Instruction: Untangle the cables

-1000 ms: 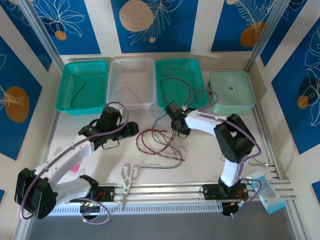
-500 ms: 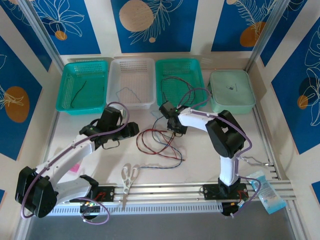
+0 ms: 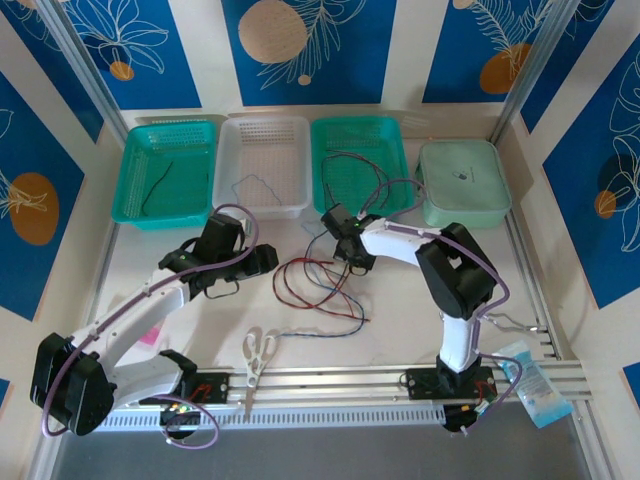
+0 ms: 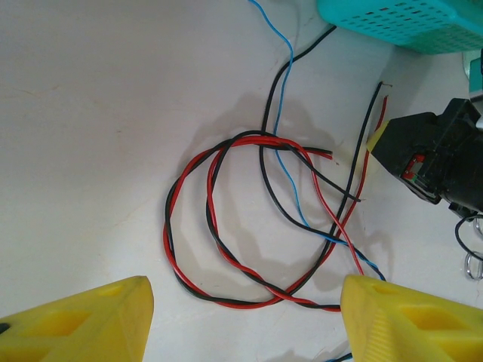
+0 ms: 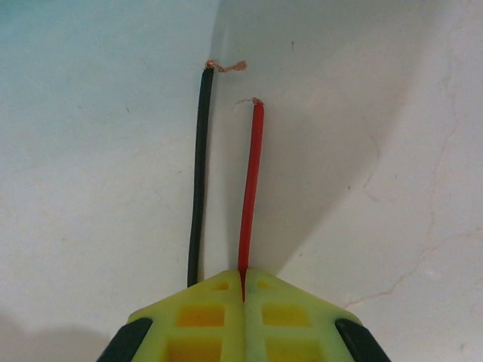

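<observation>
Judging from how things lie, you are partway through. Nearest you, at 9 o'clock of the knot, the left gripper (image 4: 241, 328) hangs released, its yellow fingers (image 4: 83, 320) wide apart with nothing between them. The cables (image 3: 320, 285) yet to be sorted lie mid-table, and at their 12 o'clock the right gripper (image 5: 243, 290) is clenched on the red cable (image 5: 251, 188) close to its bare tip.

Farther out at 12 o'clock, the left teal basket (image 3: 135, 205) holds one dark strand and the white basket (image 3: 262, 125) a blue-grey one, so those look done. The middle teal basket (image 3: 360, 123) holds several more.

The right wrist view tells you what the overhead cannot: the red end enters the seam between the pads, while the black cable (image 5: 198, 181) runs just beside it, outside the pinch as far as you can see. The left wrist view shows the red and black twisted together in loops, crossed by a blue strand (image 4: 283, 162)
</observation>
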Robot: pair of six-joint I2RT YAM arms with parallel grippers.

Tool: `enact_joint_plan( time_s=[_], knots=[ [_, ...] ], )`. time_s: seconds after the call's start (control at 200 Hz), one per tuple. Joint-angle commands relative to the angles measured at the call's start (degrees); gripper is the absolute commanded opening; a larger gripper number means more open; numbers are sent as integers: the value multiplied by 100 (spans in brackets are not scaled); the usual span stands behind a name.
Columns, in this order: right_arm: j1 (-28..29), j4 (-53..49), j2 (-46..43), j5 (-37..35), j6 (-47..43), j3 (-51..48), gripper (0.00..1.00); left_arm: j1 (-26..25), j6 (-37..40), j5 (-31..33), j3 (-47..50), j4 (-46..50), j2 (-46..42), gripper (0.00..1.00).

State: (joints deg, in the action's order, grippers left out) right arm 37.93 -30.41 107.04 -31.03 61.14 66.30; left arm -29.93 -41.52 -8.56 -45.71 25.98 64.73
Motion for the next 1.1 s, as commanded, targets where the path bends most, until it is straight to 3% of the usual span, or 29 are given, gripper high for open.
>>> enact_joint_plan(
  time_s=[0.0,0.305,0.485,0.74,0.895,1.096],
  knots=[
    [83,-132,-383,-207,388,-359,0,-65,84,-27,-117,54,28,67],
    [227,-400,-1422,-646,968,-870,0,-65,135,-93,-254,60,127,66],
    [452,-639,-2312,-1274,1151,-1126,0,-74,160,-117,-371,82,135,67],
    [579,-44,-3589,-1938,3,-1103,0,-91,290,-286,-811,145,366,66],
    [446,782,-4080,-1655,-1196,-887,0,-92,390,-378,-1182,207,571,67],
    [188,1123,-4259,-1190,-2057,-205,0,-100,448,-552,-1625,241,797,67]
  ],
)
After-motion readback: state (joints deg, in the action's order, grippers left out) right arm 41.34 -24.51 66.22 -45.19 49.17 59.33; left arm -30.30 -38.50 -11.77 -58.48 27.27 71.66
